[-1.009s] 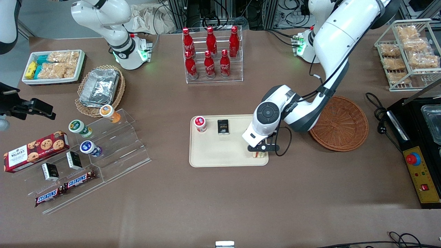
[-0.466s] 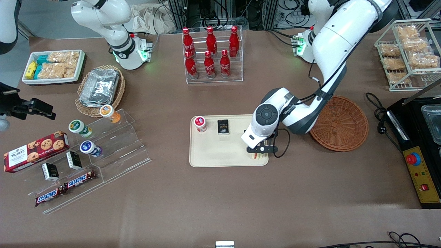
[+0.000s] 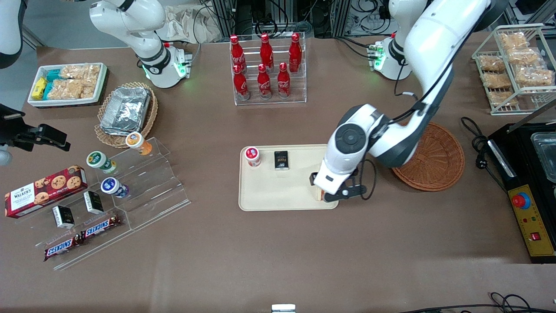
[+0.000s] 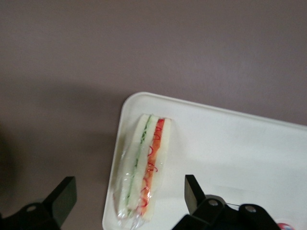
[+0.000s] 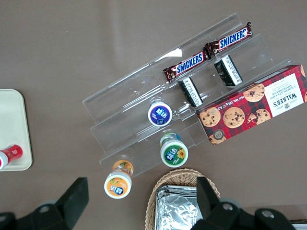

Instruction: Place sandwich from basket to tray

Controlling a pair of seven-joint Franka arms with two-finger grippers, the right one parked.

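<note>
Half-hidden sandwich [image 3: 320, 194] — end effector [image 4: 125, 196] above

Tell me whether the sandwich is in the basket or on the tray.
On the tray. The sandwich lies on its side at a corner of the tray, the open gripper above it, clear of it. The basket holds nothing.

A brown matte table [image 3: 278, 252] fills nearly the whole scene, evenly lit from above with soft shadows. Along its edge farthest from the front camera stand aluminium frame rails [image 3: 226, 17] tangled with black cables [image 3: 369, 13], and pale grey floor [image 3: 52, 26] shows past one corner
</note>
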